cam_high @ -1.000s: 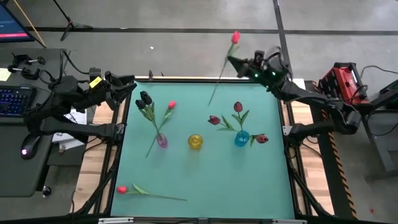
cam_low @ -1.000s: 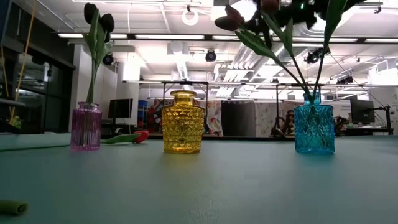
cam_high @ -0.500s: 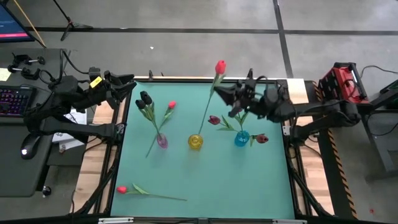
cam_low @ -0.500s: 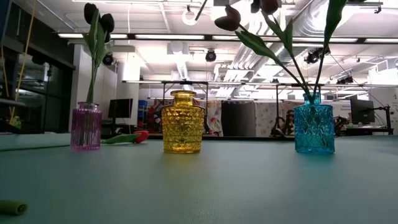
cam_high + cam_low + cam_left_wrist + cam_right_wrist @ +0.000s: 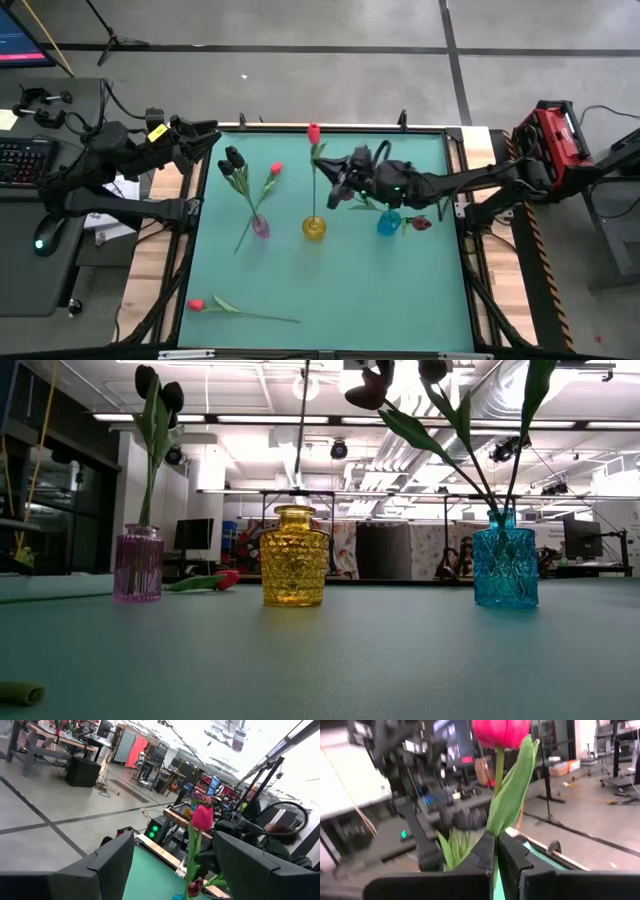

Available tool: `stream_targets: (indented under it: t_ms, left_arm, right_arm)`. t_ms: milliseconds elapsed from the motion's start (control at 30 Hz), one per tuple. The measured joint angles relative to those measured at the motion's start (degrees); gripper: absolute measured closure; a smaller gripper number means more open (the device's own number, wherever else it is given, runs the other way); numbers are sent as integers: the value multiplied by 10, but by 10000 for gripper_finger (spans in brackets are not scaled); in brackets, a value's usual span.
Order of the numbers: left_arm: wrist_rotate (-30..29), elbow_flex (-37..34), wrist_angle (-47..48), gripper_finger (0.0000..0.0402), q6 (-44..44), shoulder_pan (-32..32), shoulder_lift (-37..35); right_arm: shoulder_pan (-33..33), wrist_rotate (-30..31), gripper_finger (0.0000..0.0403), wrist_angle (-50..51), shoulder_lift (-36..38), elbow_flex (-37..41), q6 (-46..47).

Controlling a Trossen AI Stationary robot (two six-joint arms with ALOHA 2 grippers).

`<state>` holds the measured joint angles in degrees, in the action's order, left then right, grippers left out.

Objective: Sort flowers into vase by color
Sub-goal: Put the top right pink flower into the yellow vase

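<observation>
Since a second ago, right gripper (image 5: pixel 338 180) pinching red tulip (image 5: pixel 314 133) | moved over yellow vase (image 5: pixel 314 228)

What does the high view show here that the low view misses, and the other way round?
Only the high view shows the right gripper shut on the red tulip above the yellow vase, the open left gripper waiting at the table's far left corner, and a red tulip lying near the front edge. Only the low view shows the vases' textured glass and the room behind. Both show the pink vase and blue vase holding flowers.
</observation>
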<state>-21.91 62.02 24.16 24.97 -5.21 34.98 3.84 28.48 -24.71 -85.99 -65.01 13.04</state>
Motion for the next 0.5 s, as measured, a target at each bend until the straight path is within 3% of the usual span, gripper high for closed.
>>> stream_targets:
  t_ms: [133,300,500]
  left_arm:
    - [0,0,0,139,0,0,0]
    - [0,0,0,139,0,0,0]
    - [0,0,0,139,0,0,0]
  right_arm:
    - [5,0,403,59,-29,-38,1]
    - [7,1,403,60,-57,-47,22]
    - [15,47,403,64,-85,-46,19]
